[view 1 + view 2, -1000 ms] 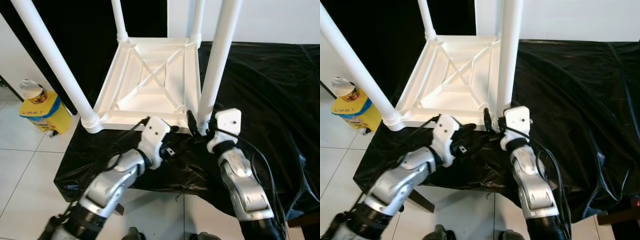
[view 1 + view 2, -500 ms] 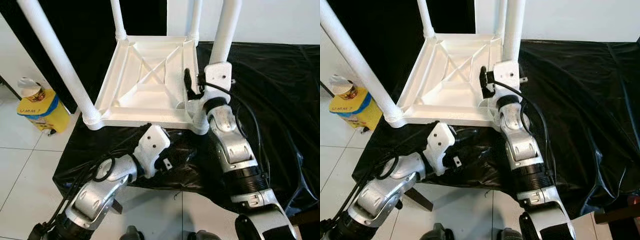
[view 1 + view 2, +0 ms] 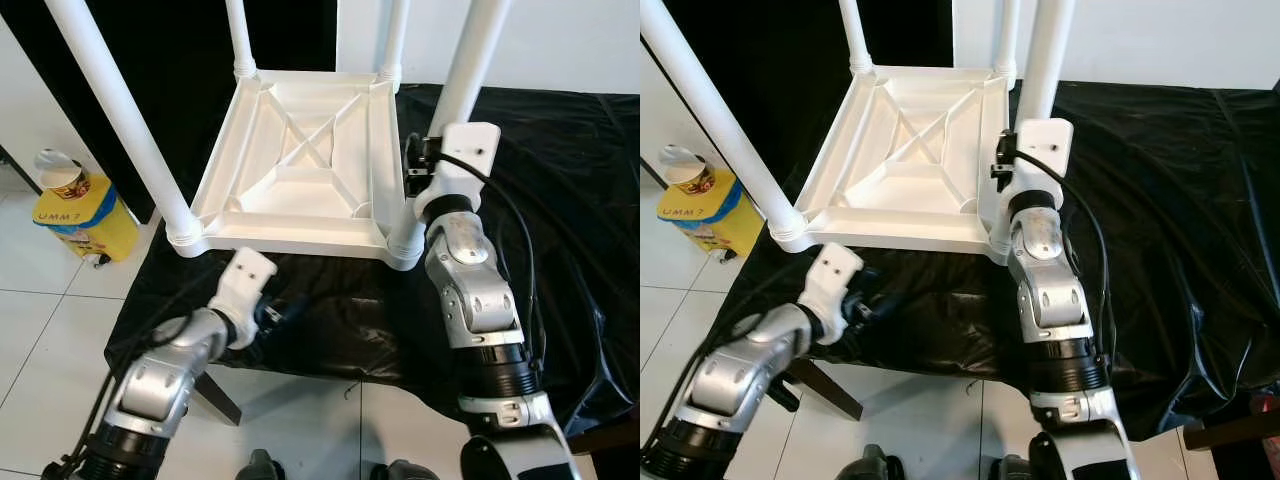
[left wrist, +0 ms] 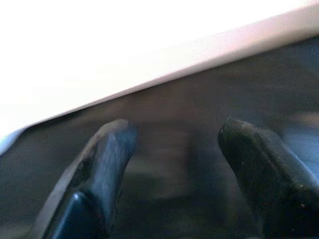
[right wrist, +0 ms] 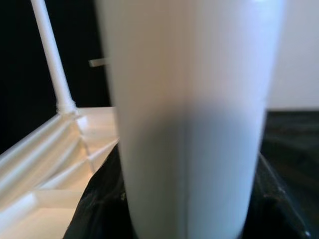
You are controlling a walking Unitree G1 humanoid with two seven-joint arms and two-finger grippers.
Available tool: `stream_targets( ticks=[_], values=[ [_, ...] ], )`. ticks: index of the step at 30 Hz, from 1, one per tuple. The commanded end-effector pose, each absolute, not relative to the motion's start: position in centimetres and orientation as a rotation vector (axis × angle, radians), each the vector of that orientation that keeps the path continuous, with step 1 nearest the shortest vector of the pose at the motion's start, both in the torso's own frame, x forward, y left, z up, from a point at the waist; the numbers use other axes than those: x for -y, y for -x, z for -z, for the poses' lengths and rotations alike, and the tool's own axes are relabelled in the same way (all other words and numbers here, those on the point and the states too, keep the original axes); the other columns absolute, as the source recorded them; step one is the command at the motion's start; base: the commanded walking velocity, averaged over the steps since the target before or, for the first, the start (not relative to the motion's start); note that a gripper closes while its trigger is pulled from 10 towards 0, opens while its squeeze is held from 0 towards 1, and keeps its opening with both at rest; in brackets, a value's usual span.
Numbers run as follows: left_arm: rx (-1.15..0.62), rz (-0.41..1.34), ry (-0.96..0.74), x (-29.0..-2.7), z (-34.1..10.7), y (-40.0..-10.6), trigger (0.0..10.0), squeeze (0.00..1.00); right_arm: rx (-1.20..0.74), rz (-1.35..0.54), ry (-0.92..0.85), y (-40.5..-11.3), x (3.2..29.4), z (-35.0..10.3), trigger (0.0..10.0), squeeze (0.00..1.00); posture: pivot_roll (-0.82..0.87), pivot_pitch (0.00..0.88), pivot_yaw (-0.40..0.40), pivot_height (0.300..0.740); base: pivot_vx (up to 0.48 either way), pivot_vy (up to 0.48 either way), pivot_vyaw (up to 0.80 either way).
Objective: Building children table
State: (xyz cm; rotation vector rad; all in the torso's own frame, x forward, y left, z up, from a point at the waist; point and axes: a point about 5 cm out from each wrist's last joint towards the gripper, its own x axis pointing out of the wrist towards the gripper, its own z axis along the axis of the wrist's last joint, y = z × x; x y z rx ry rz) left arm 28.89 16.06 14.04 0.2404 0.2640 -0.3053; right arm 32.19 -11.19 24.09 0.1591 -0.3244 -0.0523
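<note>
A white plastic children's table (image 3: 290,238) lies upside down on a black-covered surface, its legs pointing up. My right gripper (image 3: 420,170) is on the near right leg (image 3: 470,70), a little above its socket. In the right wrist view that leg (image 5: 189,124) sits tight between the two dark fingers (image 5: 94,209), so the gripper is shut on it. My left gripper (image 3: 278,312) hangs low in front of the table's near rim, over the black sheet. Its fingers (image 4: 99,174) stand apart with nothing between them, just under the white rim (image 4: 149,50).
The black sheet (image 3: 540,200) covers the work surface, whose front edge is close to me. A yellow container with a cup on top (image 3: 75,215) stands on the tiled floor at the left. A dark support leg (image 3: 215,395) shows under the front edge.
My right gripper climbed from the base of the near right leg to higher up on it. My left arm drew back from the table rim, down and to the left.
</note>
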Motion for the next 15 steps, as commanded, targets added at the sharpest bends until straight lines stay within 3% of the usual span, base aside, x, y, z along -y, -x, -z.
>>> stream_targets(
  ticks=[1,4,6,9,15],
  values=[
    [-0.304,0.145,-0.251,-18.3,-13.8,-29.5,10.0,0.0,0.364,0.017,-0.371,-31.1,11.5,-25.3,10.0,0.0,0.04,0.086,0.0,0.74,0.0,0.0,0.0],
    [-0.316,0.117,-0.256,-18.9,-13.9,-29.9,10.0,0.0,0.371,0.009,-0.431,-30.8,11.8,-25.6,10.0,0.0,0.03,0.087,0.005,0.74,0.0,0.0,0.0],
    [-0.351,0.092,-0.29,-19.8,-13.9,-30.6,10.0,0.0,0.356,-0.006,-0.597,-30.1,12.8,-25.5,10.0,0.0,0.02,0.09,0.019,0.74,0.0,0.0,0.0],
    [-0.373,0.072,-0.321,-20.2,-13.9,-31.2,10.0,0.0,0.332,0.007,-0.712,-29.6,14.0,-24.9,10.0,0.0,0.01,0.093,0.029,0.74,0.0,0.0,0.0],
    [-0.353,0.01,-0.35,-20.7,-14.6,-33.1,10.0,0.0,0.272,0.011,-0.841,-28.7,15.6,-23.0,10.0,0.0,0.0,0.096,0.041,0.74,0.0,0.0,0.0]
  ],
)
